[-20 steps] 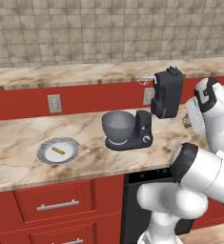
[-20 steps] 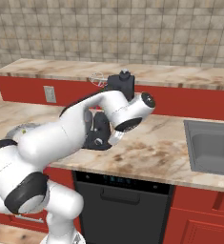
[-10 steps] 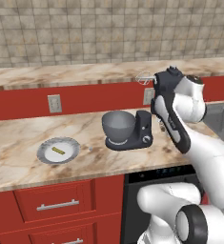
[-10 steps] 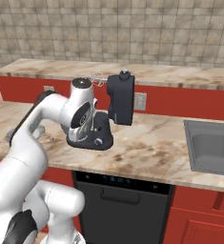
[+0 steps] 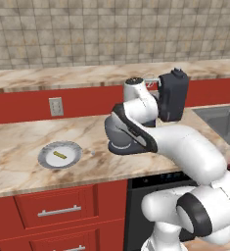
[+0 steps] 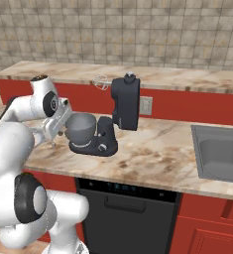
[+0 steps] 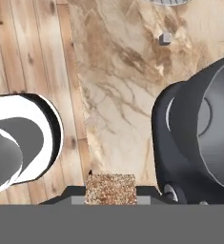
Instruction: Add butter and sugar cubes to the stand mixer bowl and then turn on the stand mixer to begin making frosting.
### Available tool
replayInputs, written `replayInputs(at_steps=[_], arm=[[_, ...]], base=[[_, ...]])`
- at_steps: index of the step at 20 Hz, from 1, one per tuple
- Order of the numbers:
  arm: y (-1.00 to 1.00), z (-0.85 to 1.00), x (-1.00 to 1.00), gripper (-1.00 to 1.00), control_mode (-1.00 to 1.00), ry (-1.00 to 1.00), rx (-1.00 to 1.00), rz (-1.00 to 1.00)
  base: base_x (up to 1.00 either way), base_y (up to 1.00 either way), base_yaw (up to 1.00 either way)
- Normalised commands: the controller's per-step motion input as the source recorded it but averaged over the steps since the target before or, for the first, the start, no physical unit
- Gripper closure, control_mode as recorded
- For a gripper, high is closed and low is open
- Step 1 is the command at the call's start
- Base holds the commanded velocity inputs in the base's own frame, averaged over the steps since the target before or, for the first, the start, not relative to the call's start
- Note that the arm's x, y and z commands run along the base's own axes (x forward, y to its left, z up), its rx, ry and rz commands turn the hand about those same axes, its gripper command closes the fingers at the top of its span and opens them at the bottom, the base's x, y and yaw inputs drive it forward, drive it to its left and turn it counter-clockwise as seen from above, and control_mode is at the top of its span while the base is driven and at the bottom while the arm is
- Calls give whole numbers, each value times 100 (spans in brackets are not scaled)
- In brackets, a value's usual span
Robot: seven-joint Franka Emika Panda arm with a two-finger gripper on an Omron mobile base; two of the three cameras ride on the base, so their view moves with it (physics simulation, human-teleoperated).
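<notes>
The black stand mixer point(image 6: 124, 105) stands on the counter with its head tilted up, and the grey stand mixer bowl point(image 6: 81, 126) sits on its base. My gripper point(image 6: 53, 141) hangs just left of the bowl, pointing down at the counter. In the hand view the gripper point(image 7: 111, 191) is shut on a brownish speckled sugar cube point(image 7: 111, 188), with the bowl point(image 7: 213, 128) to the right. A second small sugar cube point(image 7: 165, 38) lies on the counter farther off. The yellow butter point(image 5: 59, 155) lies on a round plate point(image 5: 44, 158).
My arm crosses in front of the mixer point(image 5: 173, 95) in the left base view and covers most of the bowl. A sink point(image 6: 221, 156) is set into the counter at the right. The counter's front edge and the wooden floor point(image 7: 32, 57) lie under the hand.
The arm has swung from the right of the mixer across its front to the left side of the bowl. The grip has not changed.
</notes>
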Motion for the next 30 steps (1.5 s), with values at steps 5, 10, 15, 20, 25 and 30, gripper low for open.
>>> replayInputs(at_steps=[5, 10, 15, 20, 25, 30], arm=[[58, 0, 88, 100, -100, 22, -14, -5], [13, 0, 91, 100, -100, 17, -9, -4], [0, -2, 89, 100, -100, 11, -6, 0], [-3, -37, 79, 100, -100, 8, -1, 0], [-16, -49, 55, 100, -100, 4, 0, 0], [-27, -52, 40, 100, -100, 0, 0, 0]], base=[[0, 0, 0], [0, 0, 0], [0, 0, 0], [0, 0, 0], [0, 0, 0], [0, 0, 0]])
